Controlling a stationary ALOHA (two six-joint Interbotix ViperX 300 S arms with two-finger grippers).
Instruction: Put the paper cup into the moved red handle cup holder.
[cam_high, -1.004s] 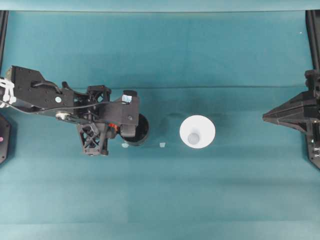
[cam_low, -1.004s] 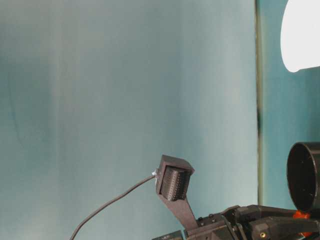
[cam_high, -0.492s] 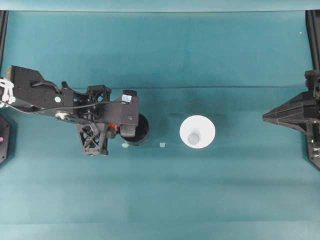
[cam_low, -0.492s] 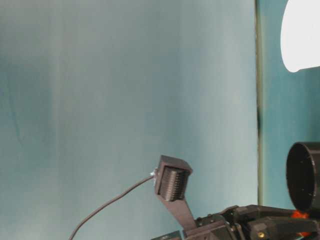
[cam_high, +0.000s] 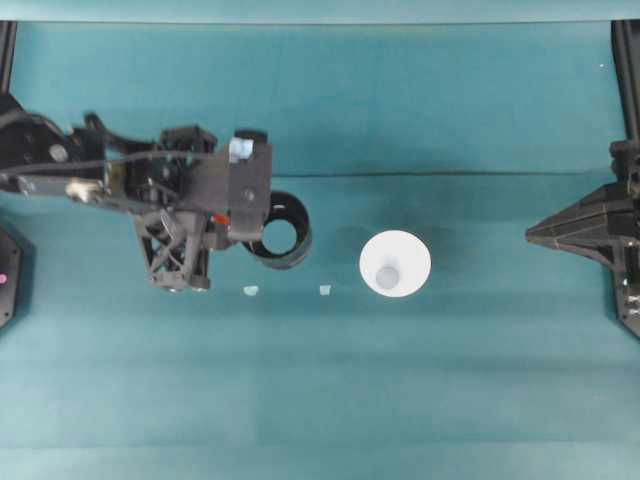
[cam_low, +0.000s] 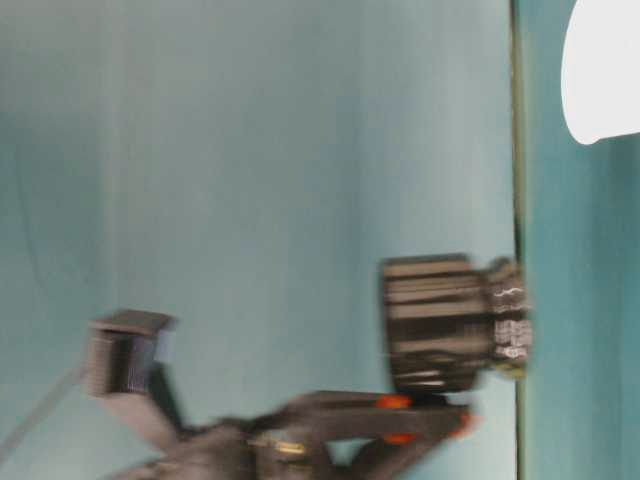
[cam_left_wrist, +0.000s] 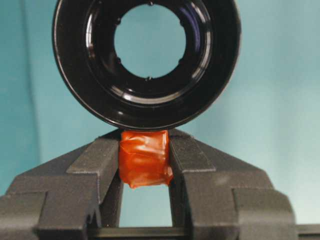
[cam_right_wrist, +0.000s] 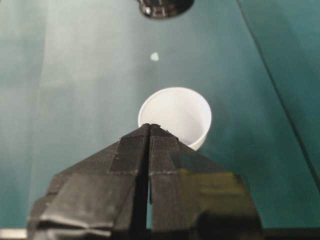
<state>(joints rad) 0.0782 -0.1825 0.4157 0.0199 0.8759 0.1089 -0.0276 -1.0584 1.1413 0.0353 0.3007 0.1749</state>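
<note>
Red tab pinched in your left hand (cam_left_wrist: 145, 165): the red handle cup holder (cam_high: 278, 231) hangs lifted at 9 o'clock of the paper cup (cam_high: 395, 263). Keep it level; bare tabletop (cam_high: 400, 110) lies all round. Right hand (cam_right_wrist: 149, 127) is pressed together, empty, to the right of the cup.

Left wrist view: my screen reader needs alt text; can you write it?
The left claw is shut on the red handle of the glossy black cup holder. Teal table shows through the holder's open ring.
</note>
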